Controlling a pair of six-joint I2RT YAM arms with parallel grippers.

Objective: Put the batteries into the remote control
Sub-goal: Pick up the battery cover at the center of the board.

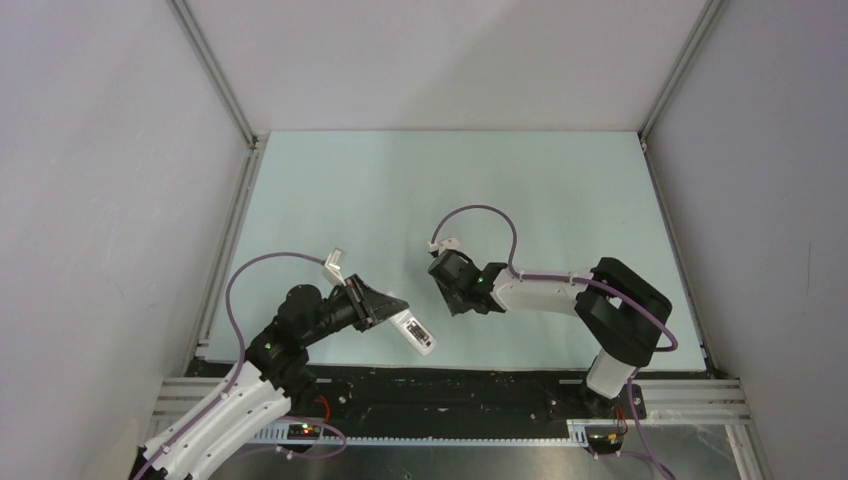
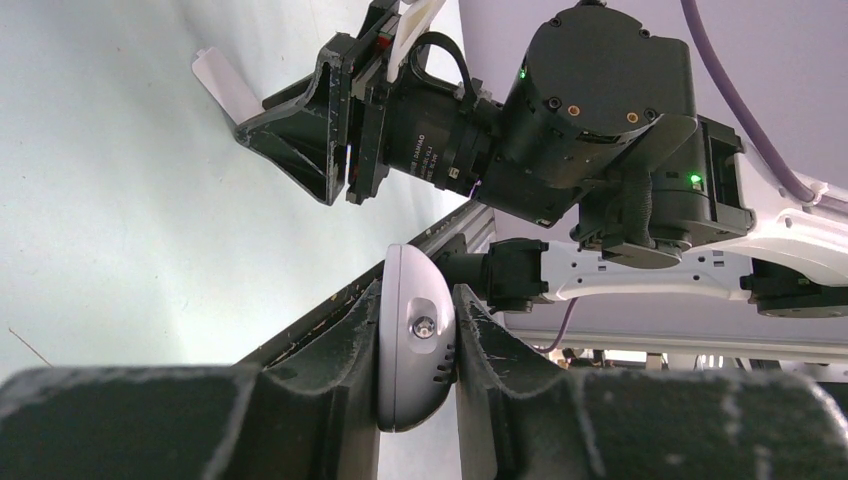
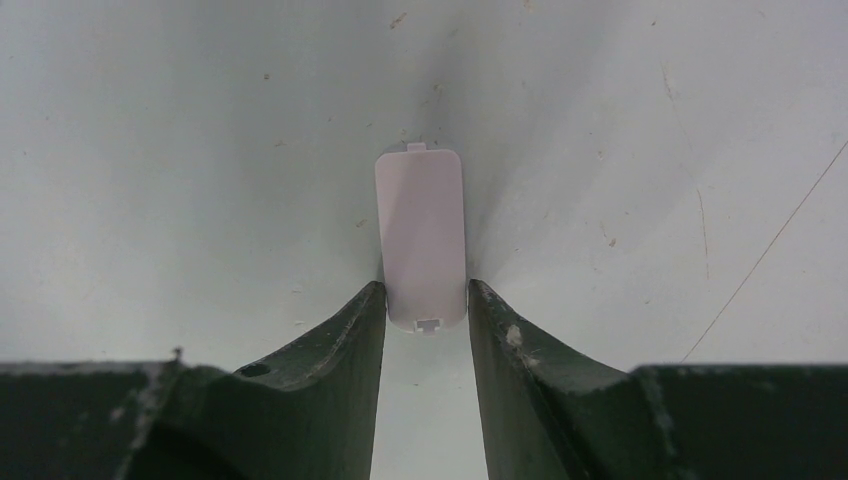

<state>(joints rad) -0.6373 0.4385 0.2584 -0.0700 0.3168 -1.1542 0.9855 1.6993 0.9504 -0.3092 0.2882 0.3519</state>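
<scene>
The remote control [image 1: 417, 333] is a small white handset held near the table's front edge, with my left gripper [image 1: 392, 310] shut on it. The left wrist view shows its rounded end [image 2: 415, 350] squeezed between both pads of that gripper [image 2: 418, 292]. A plain white cover piece [image 3: 420, 220] lies flat on the table. My right gripper [image 3: 425, 292] points down at it, its fingertips closing in on both long edges of the cover's near end. From the left wrist, the cover [image 2: 222, 82] pokes out past the right gripper [image 2: 300, 130]. The batteries are out of view.
A black strip [image 1: 450, 385] runs along the table's near edge, just below the remote. White walls with metal posts [image 1: 215, 75] enclose the pale green table [image 1: 450, 180]. The right arm's forearm [image 1: 540, 290] reaches left across the front.
</scene>
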